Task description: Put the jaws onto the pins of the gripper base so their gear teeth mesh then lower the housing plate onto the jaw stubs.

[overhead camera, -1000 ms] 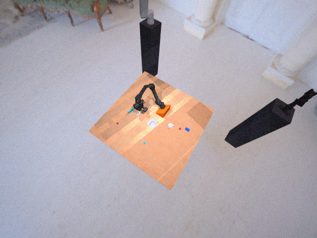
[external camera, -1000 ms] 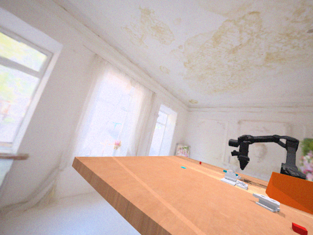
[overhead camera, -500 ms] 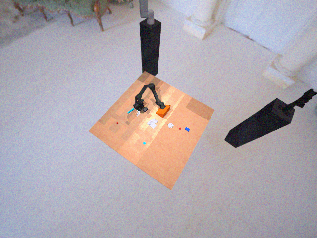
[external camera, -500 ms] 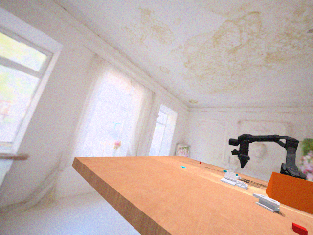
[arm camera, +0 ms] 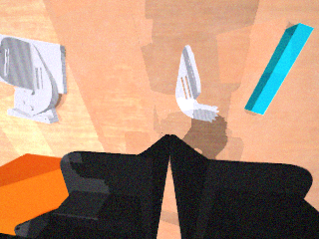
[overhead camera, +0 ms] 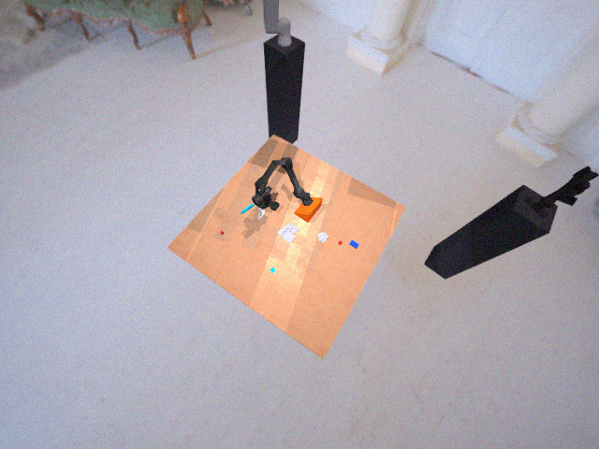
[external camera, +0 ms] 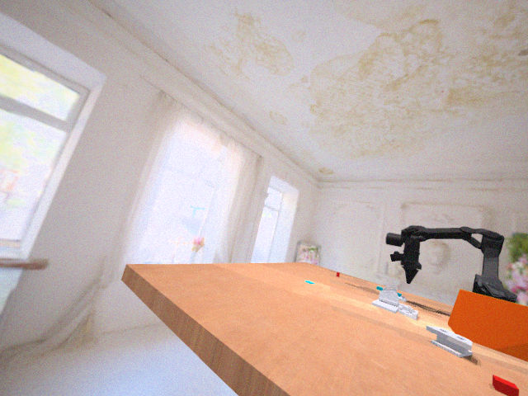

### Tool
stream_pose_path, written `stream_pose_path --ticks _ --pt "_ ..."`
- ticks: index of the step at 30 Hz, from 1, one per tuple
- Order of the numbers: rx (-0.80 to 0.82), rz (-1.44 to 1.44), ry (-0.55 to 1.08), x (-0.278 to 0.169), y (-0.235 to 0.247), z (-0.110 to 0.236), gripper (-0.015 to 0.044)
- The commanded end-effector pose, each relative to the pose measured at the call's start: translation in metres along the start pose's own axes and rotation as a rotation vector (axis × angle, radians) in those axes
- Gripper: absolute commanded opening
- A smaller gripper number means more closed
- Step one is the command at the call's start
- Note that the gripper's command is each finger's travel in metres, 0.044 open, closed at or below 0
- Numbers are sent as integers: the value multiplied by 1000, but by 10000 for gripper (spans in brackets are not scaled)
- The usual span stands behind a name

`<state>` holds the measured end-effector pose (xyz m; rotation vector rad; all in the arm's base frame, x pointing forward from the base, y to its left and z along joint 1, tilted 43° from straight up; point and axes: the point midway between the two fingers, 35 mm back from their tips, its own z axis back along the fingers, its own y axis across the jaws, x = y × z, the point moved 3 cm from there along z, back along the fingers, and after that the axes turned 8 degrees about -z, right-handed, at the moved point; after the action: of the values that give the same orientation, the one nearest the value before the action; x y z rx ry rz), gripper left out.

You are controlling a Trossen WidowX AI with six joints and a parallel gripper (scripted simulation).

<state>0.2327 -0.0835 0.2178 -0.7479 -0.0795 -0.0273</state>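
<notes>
Closed and empty, the hand points down above the wooden table.

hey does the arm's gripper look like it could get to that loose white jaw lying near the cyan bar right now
Probably, but not with closed fingers: the gripper is shut, so it must open first. Nothing seems to block its way to the jaw.
</notes>
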Motion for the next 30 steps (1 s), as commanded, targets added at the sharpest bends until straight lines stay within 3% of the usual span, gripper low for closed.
stream_pose_path --ticks 1,4,21,30 --pt "-3 -5 1 0 0 0 0" --pt "-3 -5 1 0 0 0 0" --pt "0 0 0 0 0 0 440" --pt "0 0 0 0 0 0 440"
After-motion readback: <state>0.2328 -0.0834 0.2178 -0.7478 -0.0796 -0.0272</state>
